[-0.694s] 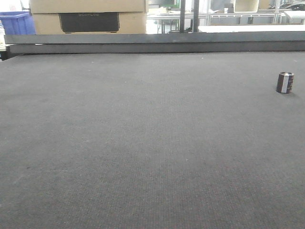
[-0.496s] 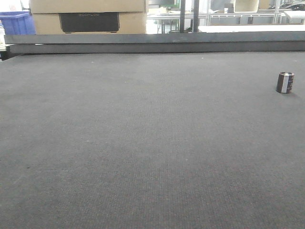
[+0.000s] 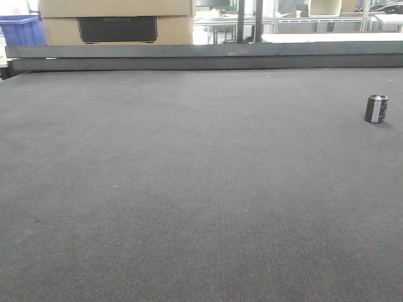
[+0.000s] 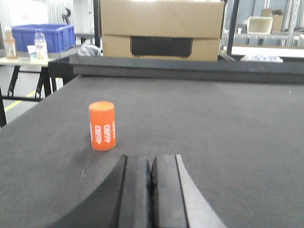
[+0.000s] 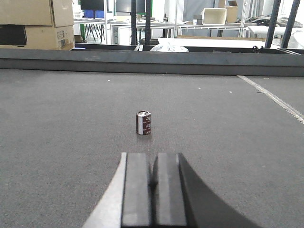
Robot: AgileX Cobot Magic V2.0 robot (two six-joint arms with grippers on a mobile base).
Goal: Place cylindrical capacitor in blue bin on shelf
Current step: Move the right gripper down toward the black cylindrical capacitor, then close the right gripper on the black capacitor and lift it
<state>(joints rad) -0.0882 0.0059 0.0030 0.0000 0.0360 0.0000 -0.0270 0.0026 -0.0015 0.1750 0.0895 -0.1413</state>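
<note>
While the capacitor [image 5: 143,123] stands upright on the mat [image 5: 66,123], mid-frame in the right wrist view, straight ahead of the nearer right claw [image 5: 153,165], both it and the left claw [image 4: 151,167] are clenched empty.

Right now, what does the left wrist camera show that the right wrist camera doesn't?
Only the left wrist view: an orange cylinder standing on the dark mat, a blue crate in the far left background, and the shut left gripper. Only the right wrist view: the cylindrical capacitor standing upright ahead of the shut right gripper. Both: that mat and the cardboard box beyond it.
</note>
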